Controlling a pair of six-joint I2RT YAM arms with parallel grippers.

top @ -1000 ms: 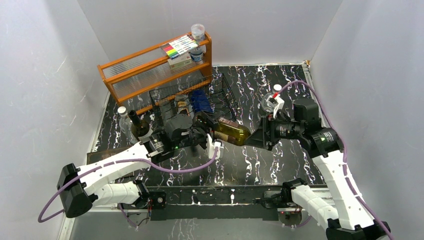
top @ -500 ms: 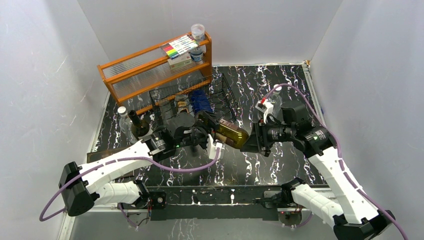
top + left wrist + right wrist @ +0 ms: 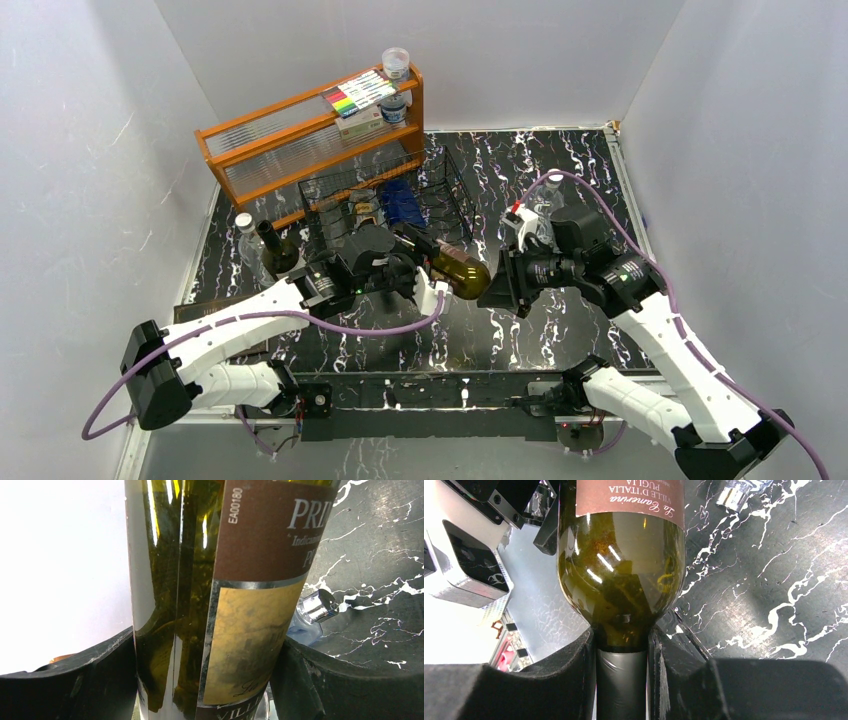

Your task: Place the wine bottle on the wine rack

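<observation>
1. the wine bottle (image 3: pixel 455 268) was held lying between the two grippers, on the near side of the wine rack (image 3: pixel 452 195) and not yet in it.
2. the left gripper (image 3: pixel 207 642) clamped the labelled body, with glass touching both fingers. the right gripper (image 3: pixel 621 645) was closed tight on the dark neck, the shoulder just beyond its fingertips.
3. judged: heavy, rigid, slick, breakable glass. the body grip should carry the weight and the neck grip should steer.
4. the base was cut off behind the left fingers, and a free cradle was perhaps there but too cluttered to tell.
</observation>
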